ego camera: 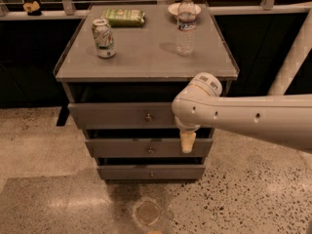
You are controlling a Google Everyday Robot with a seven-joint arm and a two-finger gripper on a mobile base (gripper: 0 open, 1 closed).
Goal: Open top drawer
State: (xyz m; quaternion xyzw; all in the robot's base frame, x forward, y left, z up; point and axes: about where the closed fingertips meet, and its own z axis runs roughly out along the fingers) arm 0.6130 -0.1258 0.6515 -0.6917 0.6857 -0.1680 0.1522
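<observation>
The grey three-drawer cabinet (146, 57) stands in the middle of the camera view. The top drawer (117, 116) is the widest one, with a small brass knob (148, 116) at its centre. Two narrower drawers (146, 148) lie below it. My arm comes in from the right. My gripper (187, 143) hangs in front of the right part of the top drawer, its pale tip pointing down over the middle drawer's front. It is to the right of the knob and a little below it, apart from it. The arm hides the top drawer's right end.
On the cabinet top stand a soda can (104, 38), a green packet (124, 17), a water bottle (185, 26) and a small bowl (171, 8) behind it. A white pole (292, 57) slants at the right. A round floor drain (147, 212) lies in front.
</observation>
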